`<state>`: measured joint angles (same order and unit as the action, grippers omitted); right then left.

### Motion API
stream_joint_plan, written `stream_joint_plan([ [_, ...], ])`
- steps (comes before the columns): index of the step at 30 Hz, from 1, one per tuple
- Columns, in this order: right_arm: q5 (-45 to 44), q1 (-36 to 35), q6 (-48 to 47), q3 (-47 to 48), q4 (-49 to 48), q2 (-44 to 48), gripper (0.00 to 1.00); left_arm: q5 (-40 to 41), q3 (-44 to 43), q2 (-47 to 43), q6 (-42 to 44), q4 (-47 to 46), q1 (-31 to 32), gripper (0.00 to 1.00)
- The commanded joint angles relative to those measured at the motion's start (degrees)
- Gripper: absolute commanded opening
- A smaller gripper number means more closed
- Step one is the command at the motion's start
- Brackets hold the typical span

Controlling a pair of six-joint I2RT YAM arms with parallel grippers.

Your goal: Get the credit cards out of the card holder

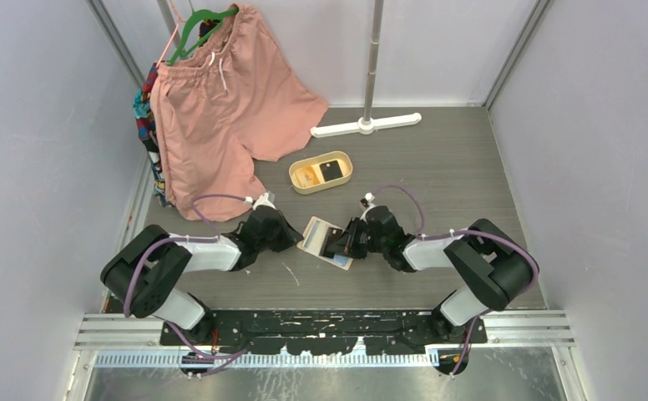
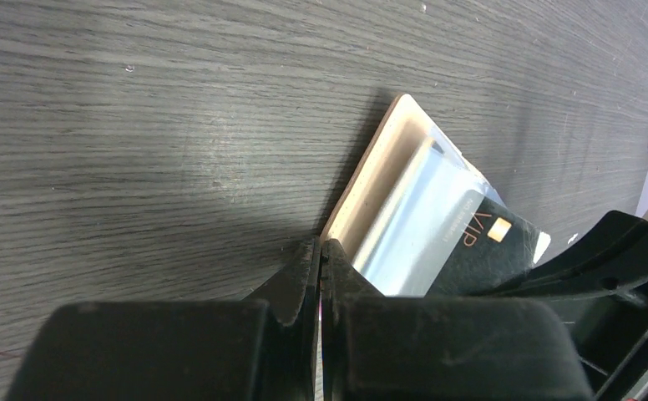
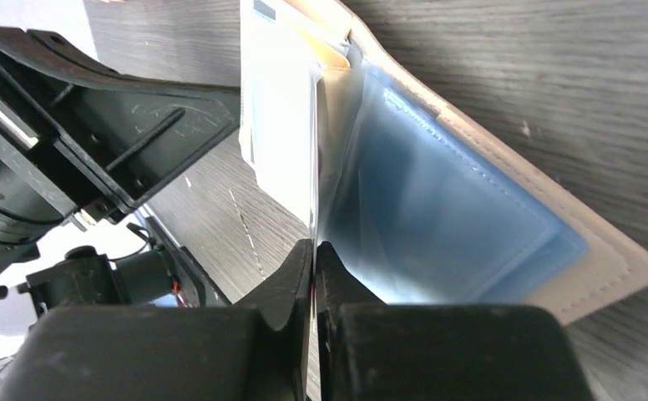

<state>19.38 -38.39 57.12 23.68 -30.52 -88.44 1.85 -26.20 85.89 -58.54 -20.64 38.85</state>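
Reaching in from opposite sides, two robot arms meet at a small beige card holder (image 1: 320, 233) that lies open on the dark wood-grain tabletop (image 1: 454, 175), in the middle and a little ahead of the arm bases. The left hand (image 2: 321, 266) is clenched on the near corner of the holder's beige cover, apparently to anchor it so that it does not slide when something is pulled from it. The right hand (image 3: 314, 257) comes in from the other side, its jaws pressed almost together on a thin edge rising from the fold between the pale flap and the blue clear pockets. Seen edge-on from that wrist, the thin piece cannot be identified for certain. From the left wrist, however, a black card (image 2: 483, 244) with gold lettering lies slanted across the pale blue sleeves, partly out of its pocket, with its far end under the right hand, so this is probably what is gripped. The holder therefore sits directly between the two hands, touching both. Behind them, well apart, an oval tan tray (image 1: 350, 167) holds an orange card (image 1: 306, 174) and another dark card (image 1: 332, 169), which suggests it is where removed cards are put. Pink shorts (image 1: 220, 109) on a green hanger (image 1: 199, 23) hang at the back left, clear of the work.
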Motion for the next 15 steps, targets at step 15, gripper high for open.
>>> stream_joint_plan([
  [15,18.9,11.6,-29.7,25.9,49.2,11.4,0.09,0.4,0.9,3.6,1.1,7.5,0.4,0.0],
])
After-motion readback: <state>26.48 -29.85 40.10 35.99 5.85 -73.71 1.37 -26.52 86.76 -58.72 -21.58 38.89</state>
